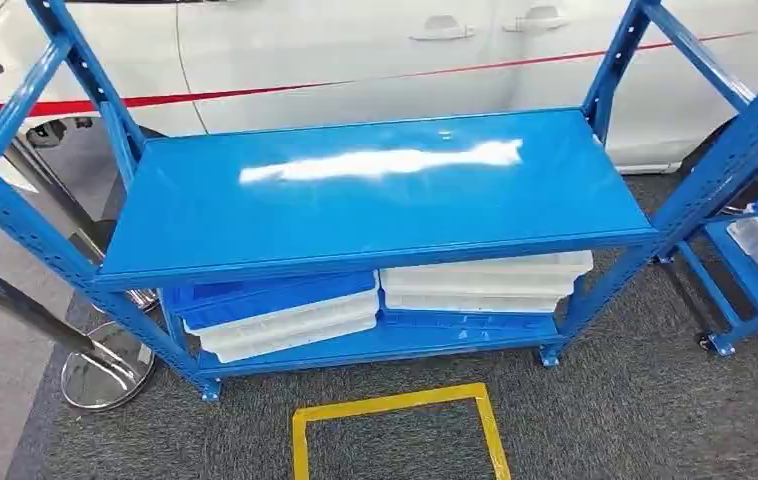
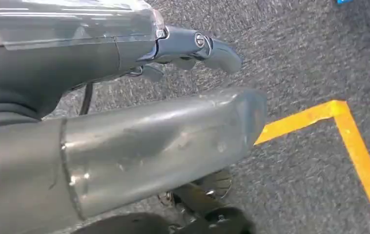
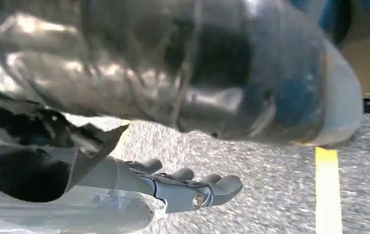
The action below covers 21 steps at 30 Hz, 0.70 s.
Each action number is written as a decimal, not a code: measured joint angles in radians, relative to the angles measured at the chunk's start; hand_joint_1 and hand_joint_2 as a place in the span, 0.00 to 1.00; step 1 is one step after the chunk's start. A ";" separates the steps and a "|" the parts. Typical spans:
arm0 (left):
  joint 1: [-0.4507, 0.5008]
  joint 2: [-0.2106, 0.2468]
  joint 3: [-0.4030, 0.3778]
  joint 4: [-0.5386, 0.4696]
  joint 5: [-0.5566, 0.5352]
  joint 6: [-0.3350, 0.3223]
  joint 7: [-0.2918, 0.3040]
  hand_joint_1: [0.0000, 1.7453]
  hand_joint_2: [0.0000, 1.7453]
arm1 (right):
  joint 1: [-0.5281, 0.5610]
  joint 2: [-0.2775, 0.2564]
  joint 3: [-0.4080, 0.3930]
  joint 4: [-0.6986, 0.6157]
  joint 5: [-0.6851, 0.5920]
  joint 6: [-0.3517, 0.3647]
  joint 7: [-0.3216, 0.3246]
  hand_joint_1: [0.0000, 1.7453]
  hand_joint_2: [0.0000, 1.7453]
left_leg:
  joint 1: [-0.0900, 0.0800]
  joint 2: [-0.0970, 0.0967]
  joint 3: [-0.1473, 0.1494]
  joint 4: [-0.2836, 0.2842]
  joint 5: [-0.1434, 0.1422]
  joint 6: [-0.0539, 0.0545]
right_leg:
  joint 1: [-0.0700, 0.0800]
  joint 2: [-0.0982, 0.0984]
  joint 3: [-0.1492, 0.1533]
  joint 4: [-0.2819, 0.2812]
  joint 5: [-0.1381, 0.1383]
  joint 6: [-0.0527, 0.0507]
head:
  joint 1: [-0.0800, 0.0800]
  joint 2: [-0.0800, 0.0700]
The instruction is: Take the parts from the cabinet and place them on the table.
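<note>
Blue rack (image 1: 375,200) ahead of you, both hands hanging above the grey carpet (image 1: 605,420).
Your left hand (image 2: 193,48) and right hand (image 3: 188,187) hold nothing, fingers loosely extended. The rack's top shelf is bare; on the lower shelf sit 2 stacks of part trays, left stack (image 1: 275,315) and right stack (image 1: 485,285). 1 yellow taped square (image 1: 395,430) lies near.

A bright blue steel rack (image 1: 375,195) with a glossy blue top shelf holds blue (image 1: 270,297) and white trays (image 1: 485,280) on its lower shelf. Yellow tape (image 1: 395,405) marks a square on speckled dark grey carpet (image 1: 615,410). Behind, a white car (image 1: 355,50) carries a thin red stripe.
</note>
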 joint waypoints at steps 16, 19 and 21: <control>0.008 -0.001 0.000 0.000 0.000 -0.002 0.002 0.00 0.00 | -0.007 0.000 -0.006 0.000 -0.018 -0.008 -0.004 0.00 0.00 | -0.001 -0.130 0.009 -0.007 -0.003 0.019 | -0.001 0.103 -0.027 0.009 0.018 0.006 | 0.000 0.000; 0.009 0.000 0.000 0.000 0.000 0.000 0.002 0.00 0.00 | -0.007 0.000 -0.006 0.000 -0.018 -0.009 -0.004 0.00 0.00 | 0.001 -0.124 0.009 -0.004 -0.011 0.003 | -0.010 0.096 -0.022 -0.006 0.025 -0.013 | 0.000 0.000; 0.007 0.000 0.000 0.000 0.000 0.002 0.002 0.00 0.00 | -0.006 0.000 -0.006 0.000 -0.018 -0.011 -0.004 0.00 0.00 | 0.002 -0.093 -0.026 0.076 -0.066 -0.008 | -0.009 0.090 -0.019 -0.010 0.026 -0.024 | -0.001 0.000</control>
